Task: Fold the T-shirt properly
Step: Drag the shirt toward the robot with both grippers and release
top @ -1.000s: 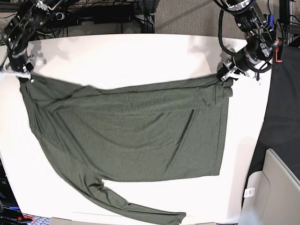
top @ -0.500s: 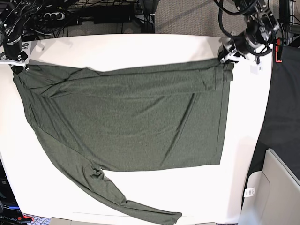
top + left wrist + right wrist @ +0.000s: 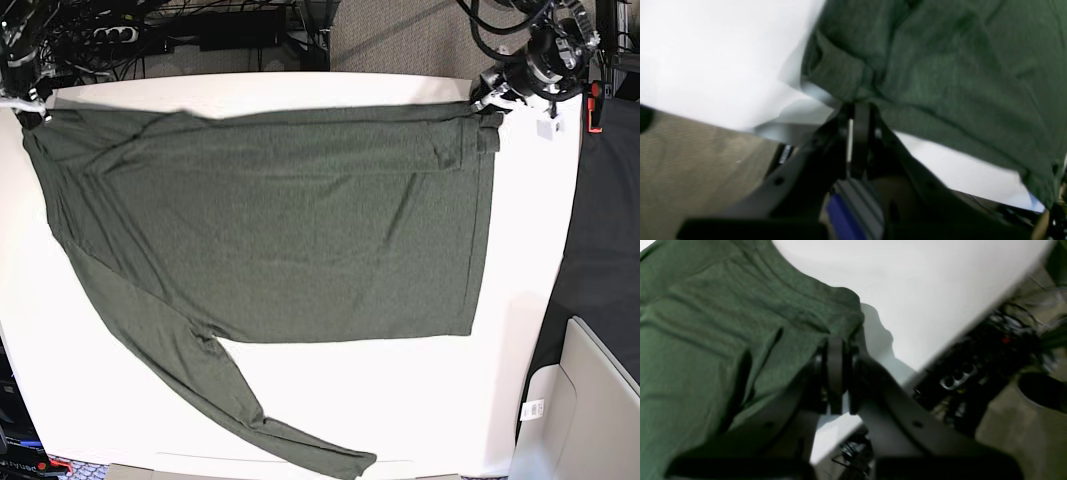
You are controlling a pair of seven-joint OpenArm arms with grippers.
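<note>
Both arms are stretching the T-shirt flat across the white table: the right gripper is pinching its ten o'clock corner, the left gripper its two o'clock corner.

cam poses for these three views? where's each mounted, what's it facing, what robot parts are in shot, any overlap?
Base: overhead, facing down at the T-shirt on the white table; right gripper top left, left gripper top right.
Left wrist: on the left arm, looking along its shut fingers pinching the shirt edge.
Right wrist: on the right arm, looking along its shut fingers pinching the other corner.
Shared: all show shirt and table.
</note>
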